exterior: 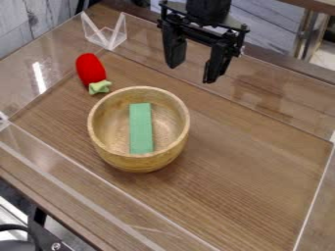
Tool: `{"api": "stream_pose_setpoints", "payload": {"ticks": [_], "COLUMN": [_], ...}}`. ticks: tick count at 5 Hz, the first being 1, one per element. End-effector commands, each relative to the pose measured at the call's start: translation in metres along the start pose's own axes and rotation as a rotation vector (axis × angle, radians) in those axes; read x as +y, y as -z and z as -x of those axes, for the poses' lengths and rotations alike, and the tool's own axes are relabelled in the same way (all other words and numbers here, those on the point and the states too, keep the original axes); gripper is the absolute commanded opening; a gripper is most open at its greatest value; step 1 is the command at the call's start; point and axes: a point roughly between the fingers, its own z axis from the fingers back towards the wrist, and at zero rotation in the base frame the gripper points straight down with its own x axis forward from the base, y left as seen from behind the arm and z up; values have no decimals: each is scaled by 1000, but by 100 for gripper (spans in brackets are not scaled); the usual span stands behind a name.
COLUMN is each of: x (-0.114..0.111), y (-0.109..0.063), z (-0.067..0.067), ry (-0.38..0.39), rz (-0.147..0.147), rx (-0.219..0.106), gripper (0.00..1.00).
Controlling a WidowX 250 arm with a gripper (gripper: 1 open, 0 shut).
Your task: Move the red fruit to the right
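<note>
The red fruit (89, 68) is a small bright red strawberry-like toy with a light green stem end, lying on the wooden table at the left. My gripper (194, 63) hangs above the table at the top centre, pointing down, to the right of the fruit and well apart from it. Its two black fingers (171, 49) stand wide apart with nothing between them, so it is open.
A round wooden bowl (108, 143) sits in the middle with a flat green rectangular block (140, 127) lying inside it. Clear acrylic walls (102, 33) border the table, with one at the back left and low ones along the front and sides.
</note>
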Motion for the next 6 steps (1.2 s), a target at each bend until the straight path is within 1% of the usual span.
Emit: {"api": "stream_pose_setpoints", "payload": {"ticks": [1,2,3,4,5,6], "x": [4,24,52,78,98,112], "y": [13,16,12,9,5,-2], "z": [-1,2,20,33,42,38], "ry": [8,-110,-347,-596,-818,-949], "rz": [3,16,41,67,90,117], "rx": [31,10,-45,-87,-128,-171], "gripper": [100,100,100,100,100,100]}}
